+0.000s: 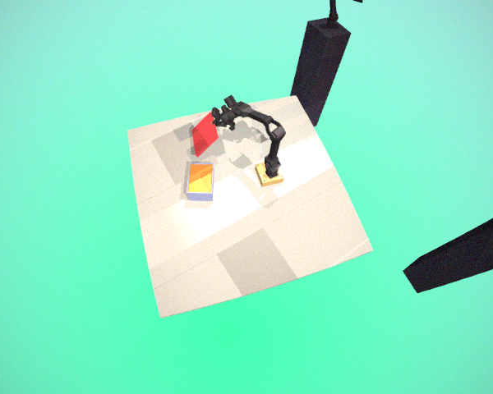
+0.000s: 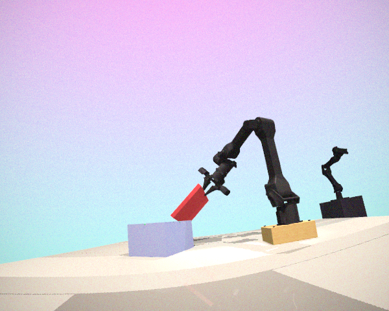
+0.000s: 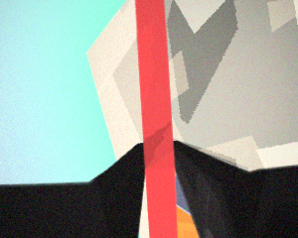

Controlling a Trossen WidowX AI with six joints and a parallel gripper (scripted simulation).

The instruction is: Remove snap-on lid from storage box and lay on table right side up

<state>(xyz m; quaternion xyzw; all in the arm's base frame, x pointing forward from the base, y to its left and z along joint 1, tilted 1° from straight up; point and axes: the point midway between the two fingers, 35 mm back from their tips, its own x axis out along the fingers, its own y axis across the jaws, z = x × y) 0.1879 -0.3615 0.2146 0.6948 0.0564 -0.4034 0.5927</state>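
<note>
The red lid [image 1: 204, 135] [image 2: 191, 204] [image 3: 154, 74] is off the box and held in the air, steeply tilted, with its lower end toward the left in the exterior view. My gripper [image 1: 215, 121] [image 2: 203, 192] [image 3: 157, 148] is shut on the lid at one edge, with a finger on each side. The storage box [image 1: 200, 196] [image 2: 157, 239] has pale blue walls and stands upright and uncovered on the table [image 1: 255, 263] [image 2: 87, 267]. Its inside shows orange and yellow. In the top view, the lid is beyond the far end of the box.
The arm's yellow base block [image 1: 272, 183] [image 2: 292, 232] stands right of the box. A dark pedestal [image 1: 320, 67] [image 2: 343, 207] with another arm is at the table's far right corner. Another dark block [image 1: 458, 254] is off the table's right side. Shadows cross the table.
</note>
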